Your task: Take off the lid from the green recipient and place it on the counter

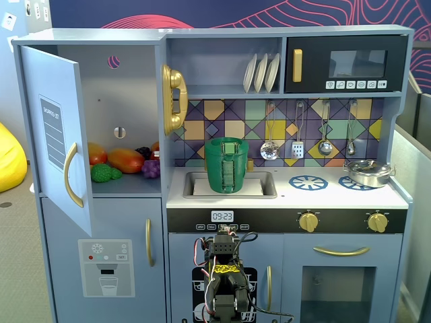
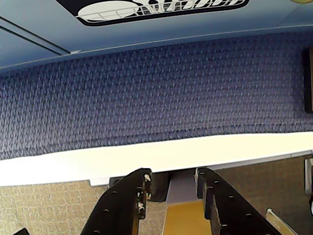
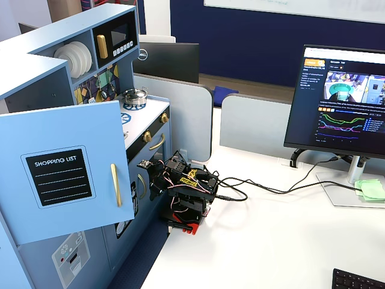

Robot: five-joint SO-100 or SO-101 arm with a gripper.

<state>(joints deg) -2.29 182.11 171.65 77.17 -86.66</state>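
Our jaws stand a little apart and hold nothing: in the wrist view the gripper (image 2: pixel 171 188) shows two dark fingers with a gap between them, looking at blue fabric and a white edge, nowhere near the work. The arm (image 3: pixel 180 186) sits folded low on the white desk (image 3: pixel 289 241), in front of the toy kitchen's lower doors, well below the worktop.

The green recipient (image 1: pixel 226 165) stands in the sunken sink (image 1: pixel 266 183) of the counter (image 1: pixel 350 196), above us in a fixed view. Its lid (image 1: pixel 226 142) appears to sit on top with a small knob at centre, though the top is hard to read from this angle.

We judge the step in hand to be the reach. To do it well, we should unfold upward first, clear the counter's front edge, then come down over the knob from above. Widen the jaws before descending and centre them on the knob, so the tall pot is not nudged over. The bare counter between sink and burners (image 1: pixel 308 182) looks a good landing spot.
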